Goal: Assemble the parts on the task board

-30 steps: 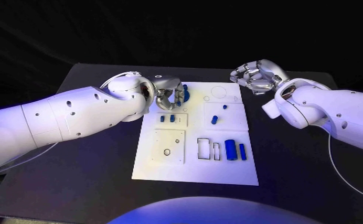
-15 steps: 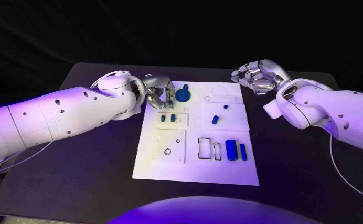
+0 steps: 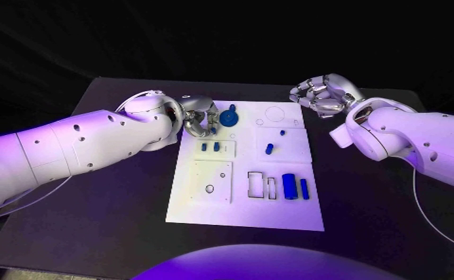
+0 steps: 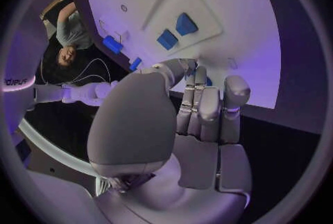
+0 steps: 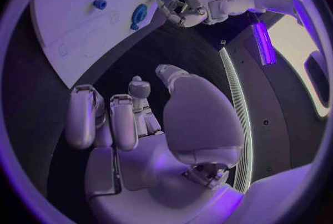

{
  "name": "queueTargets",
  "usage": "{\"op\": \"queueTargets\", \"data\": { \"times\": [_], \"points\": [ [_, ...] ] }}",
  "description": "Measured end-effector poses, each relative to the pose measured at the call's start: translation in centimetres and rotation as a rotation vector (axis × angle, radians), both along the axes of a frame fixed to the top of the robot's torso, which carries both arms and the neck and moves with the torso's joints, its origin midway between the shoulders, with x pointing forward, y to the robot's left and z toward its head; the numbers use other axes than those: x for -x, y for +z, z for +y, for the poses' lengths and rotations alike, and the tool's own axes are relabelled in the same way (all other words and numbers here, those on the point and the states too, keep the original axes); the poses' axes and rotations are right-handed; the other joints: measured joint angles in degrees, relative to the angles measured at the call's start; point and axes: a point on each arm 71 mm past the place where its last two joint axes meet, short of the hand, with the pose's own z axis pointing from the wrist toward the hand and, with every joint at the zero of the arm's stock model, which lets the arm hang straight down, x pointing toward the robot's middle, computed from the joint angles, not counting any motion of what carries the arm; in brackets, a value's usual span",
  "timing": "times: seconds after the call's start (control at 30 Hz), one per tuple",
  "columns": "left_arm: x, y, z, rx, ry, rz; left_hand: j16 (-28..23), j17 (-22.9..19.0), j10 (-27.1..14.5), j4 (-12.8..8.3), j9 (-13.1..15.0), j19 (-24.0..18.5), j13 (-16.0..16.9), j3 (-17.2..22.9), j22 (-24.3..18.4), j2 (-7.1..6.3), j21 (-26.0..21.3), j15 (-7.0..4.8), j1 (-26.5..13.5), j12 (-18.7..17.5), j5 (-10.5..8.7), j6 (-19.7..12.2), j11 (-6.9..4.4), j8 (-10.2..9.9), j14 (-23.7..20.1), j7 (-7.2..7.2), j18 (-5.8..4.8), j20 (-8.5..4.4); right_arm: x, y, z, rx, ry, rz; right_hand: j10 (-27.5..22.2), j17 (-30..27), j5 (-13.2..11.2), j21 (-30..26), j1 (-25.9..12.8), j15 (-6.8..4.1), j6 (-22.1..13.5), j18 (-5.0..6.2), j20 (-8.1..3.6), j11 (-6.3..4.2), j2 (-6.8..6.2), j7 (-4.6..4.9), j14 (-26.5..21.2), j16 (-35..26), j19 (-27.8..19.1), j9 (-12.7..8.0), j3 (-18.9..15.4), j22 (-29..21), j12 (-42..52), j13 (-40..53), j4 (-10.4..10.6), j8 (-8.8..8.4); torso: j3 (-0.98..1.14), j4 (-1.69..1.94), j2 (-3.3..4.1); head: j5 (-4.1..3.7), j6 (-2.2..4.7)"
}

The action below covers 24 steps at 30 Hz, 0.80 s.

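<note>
Both hands hovered at the far end of the task board (image 3: 246,211), neither seen holding a part.

The left hand (image 3: 201,121) sat over the board's far-left corner, fingers curled in, just beside a round blue part (image 3: 229,119); whether it touched that part, cannot tell. The right hand (image 3: 323,96) was clenched on nothing above the black desk (image 3: 123,227), off the board's far-right corner. Several small and larger blue parts (image 3: 209,147) lay on the board.

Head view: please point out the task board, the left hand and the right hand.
task board (image 3: 246,216), head view, bare near part.
left hand (image 3: 201,121), head view, middle of hand.
right hand (image 3: 321,96), head view, curled fingers.
</note>
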Motion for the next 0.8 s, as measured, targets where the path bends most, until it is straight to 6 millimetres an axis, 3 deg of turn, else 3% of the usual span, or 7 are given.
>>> {"op": "queueTargets", "data": {
  "times": [0.8],
  "points": [
    [-0.07, -0.50, -0.10, -0.009, 0.000, 0.022, 0.0, -0.4, 0.0, 0.0, 0.1, -0.2, 0.0, 0.0, -0.2, -0.01, 0.0, 0.00, 0.0, -0.2, -0.01, 0.0, 0.00, -0.1, 0.0, -0.01, 0.00, 0.20, 0.01, -0.01, 0.00, 0.000, 0.000, 0.000, 0.0, 0.0, 0.0, 0.0, 0.0, 0.00, 0.0, 0.00, 0.00, 0.00, 0.00, 0.00, 0.0, 0.0, 0.0, 0.0, 0.0, 0.0, 0.0, 0.0, 0.0, 0.00, 0.01, 0.04, -0.05, -0.18, -0.35]
  ]
}}
